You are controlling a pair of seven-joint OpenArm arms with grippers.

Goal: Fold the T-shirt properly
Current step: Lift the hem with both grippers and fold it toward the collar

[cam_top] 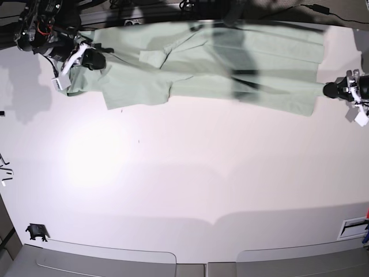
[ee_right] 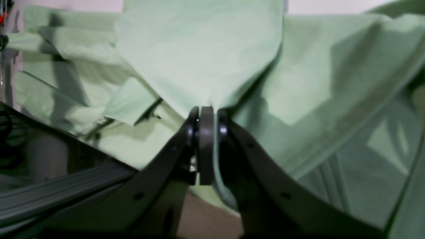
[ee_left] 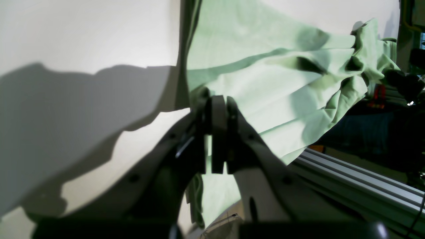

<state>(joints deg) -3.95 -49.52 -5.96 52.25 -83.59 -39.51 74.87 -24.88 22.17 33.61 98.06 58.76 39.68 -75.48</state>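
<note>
Overhead now, and the large pale sage-green short-sleeved T-shirt (cam_top: 219, 63) of soft plain fabric lies stretched sideways along the twelve o'clock edge of the wide white table (cam_top: 184, 173), running from about ten o'clock across to two o'clock. Only this base view gives the whole garment: a sleeve-like flap hangs down near eleven o'clock, and a dark shadow band crosses the cloth just right of centre.

Right gripper (cam_top: 95, 59) sits at ten o'clock on the shirt's end, left gripper (cam_top: 331, 90) at three o'clock on the opposite end. From up here both are too small to read the jaws.

The wrist cameras settle that. Right wrist view: the right gripper (ee_right: 206, 114) has its jaws pressed together with a peak of green fabric (ee_right: 199, 56) pinched between them, the cloth fanning upward toward twelve o'clock and filling nearly the whole frame. Left wrist view: the left gripper (ee_left: 217, 101) has its jaws closed tight on the shirt's edge (ee_left: 265, 83), the fabric spreading toward two o'clock in long folds and bunching at the far end.

That left wrist view also catches a grooved aluminium rail (ee_left: 358, 179) at four o'clock, beyond the table edge, which the overhead does not show clearly. Past it the background is dark and blurred, hard to make out. The collar band cannot be picked out in any view, and the shirt's top edge merges into shadow at twelve o'clock overhead.
</note>
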